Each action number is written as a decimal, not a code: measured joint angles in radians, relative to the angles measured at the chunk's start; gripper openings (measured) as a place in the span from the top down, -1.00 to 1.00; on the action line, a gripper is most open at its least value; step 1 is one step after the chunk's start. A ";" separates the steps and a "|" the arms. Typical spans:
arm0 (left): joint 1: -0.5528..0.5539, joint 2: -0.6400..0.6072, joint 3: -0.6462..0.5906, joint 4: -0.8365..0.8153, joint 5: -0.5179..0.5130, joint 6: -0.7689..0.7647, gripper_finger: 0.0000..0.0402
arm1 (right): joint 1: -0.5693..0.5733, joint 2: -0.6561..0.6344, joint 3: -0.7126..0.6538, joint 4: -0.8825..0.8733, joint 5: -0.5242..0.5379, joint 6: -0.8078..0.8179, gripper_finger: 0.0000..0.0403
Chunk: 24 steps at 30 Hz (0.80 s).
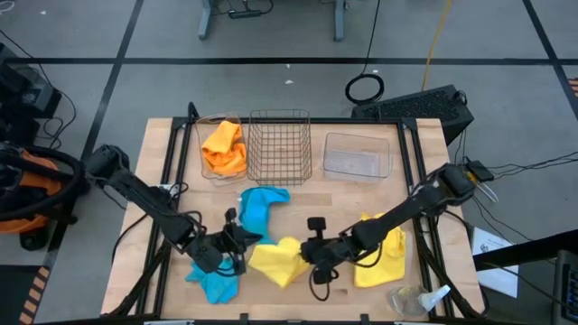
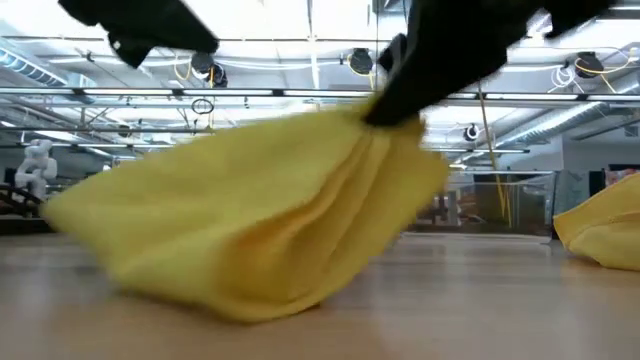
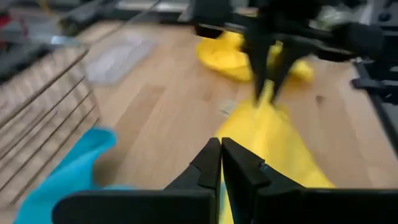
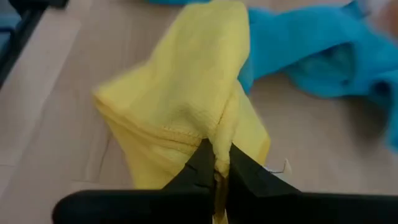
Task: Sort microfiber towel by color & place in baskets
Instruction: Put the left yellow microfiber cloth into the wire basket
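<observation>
No readable text, label, brand, number or sign appears in any of the four views; the towels, the baskets and the wooden table carry no lettering, and the paper sheet beside the table is too small to read

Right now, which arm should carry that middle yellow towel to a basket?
Right. The right gripper is already shut on the yellow towel; the left gripper is shut and holds nothing.
</observation>
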<state>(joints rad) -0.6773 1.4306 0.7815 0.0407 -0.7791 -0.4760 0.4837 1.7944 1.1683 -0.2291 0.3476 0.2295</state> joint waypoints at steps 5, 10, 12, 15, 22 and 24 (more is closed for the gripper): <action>0.023 0.097 0.001 0.187 0.011 0.071 0.83 | 0.000 -0.059 0.000 -0.047 0.021 -0.018 0.99; 0.069 0.175 0.000 0.212 0.012 0.072 0.49 | 0.002 -0.081 0.001 -0.039 0.073 -0.040 0.99; 0.079 0.189 0.000 0.217 0.012 0.078 0.29 | 0.002 -0.081 0.001 -0.042 0.073 -0.042 0.99; 0.083 0.198 0.001 0.231 0.013 0.100 -0.01 | 0.002 -0.081 0.001 -0.045 0.074 -0.042 0.99; 0.078 0.190 0.001 0.242 0.043 0.174 -0.42 | 0.001 -0.081 0.001 -0.069 0.074 -0.059 0.99; 0.079 0.184 0.001 0.266 0.102 0.179 -0.44 | 0.001 -0.081 0.001 -0.081 0.074 -0.059 0.99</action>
<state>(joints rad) -0.5983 1.6146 0.7826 0.3063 -0.6768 -0.2975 0.4843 1.7130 1.1698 -0.3097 0.4220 0.1707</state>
